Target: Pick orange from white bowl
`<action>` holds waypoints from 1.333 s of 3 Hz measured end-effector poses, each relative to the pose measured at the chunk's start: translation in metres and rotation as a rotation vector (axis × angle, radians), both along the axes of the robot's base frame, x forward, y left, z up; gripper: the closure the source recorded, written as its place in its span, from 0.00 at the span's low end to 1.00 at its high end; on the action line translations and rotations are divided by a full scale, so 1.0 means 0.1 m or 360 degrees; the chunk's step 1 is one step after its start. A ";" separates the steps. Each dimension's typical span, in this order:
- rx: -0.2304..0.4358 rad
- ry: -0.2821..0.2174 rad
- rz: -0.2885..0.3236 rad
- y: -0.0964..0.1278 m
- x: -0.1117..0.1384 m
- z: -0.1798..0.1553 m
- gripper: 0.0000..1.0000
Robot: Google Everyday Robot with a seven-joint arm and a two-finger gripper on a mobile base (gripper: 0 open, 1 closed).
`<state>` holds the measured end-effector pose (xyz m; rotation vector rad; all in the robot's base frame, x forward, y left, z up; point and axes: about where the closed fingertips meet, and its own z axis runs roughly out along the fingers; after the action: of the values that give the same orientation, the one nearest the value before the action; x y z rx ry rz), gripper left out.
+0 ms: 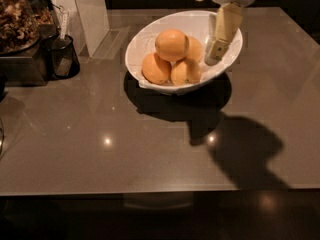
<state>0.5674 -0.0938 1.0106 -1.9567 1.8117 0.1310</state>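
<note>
Nearest, the grey table (100, 159) is seen bare of task things. A broad shadow (250, 154) is cast on it at 5 o'clock of the white bowl (135, 54).

The bowl is set past the table's middle, with its slanted rim raised toward 12 o'clock. Four oranges are piled in it. The orange (171, 44) is perched on top, resting on the three smaller oranges (156, 68) found at 7, 5 and 2 o'clock of it. Its skin is shown smooth, round and evenly coloured, with a soft highlight and no visible blemish.

The gripper (215, 56) is hung at 3 o'clock of the orange, just inside the bowl's right rim and apart from the fruit. It is fully open, and nothing is seen held in it.

The reach is judged to be the step in hand. It would be done well if the gripper were shifted toward 9 o'clock, centred over the top fruit and lowered squarely. The rim should be cleared, and the lower fruit left undisturbed, since a round, smooth fruit is easily rolled.

A black cup (62, 59) is stood well apart at 9 o'clock.
</note>
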 end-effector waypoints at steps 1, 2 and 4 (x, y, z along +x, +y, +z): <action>0.0021 0.0066 0.0124 0.28 0.63 -0.36 0.00; 0.0044 0.0033 0.0112 0.32 0.71 -0.36 0.00; 0.0149 0.0116 0.0107 0.39 0.84 -0.63 0.00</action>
<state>0.6513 -0.0546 0.9478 -1.9708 1.7520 0.3070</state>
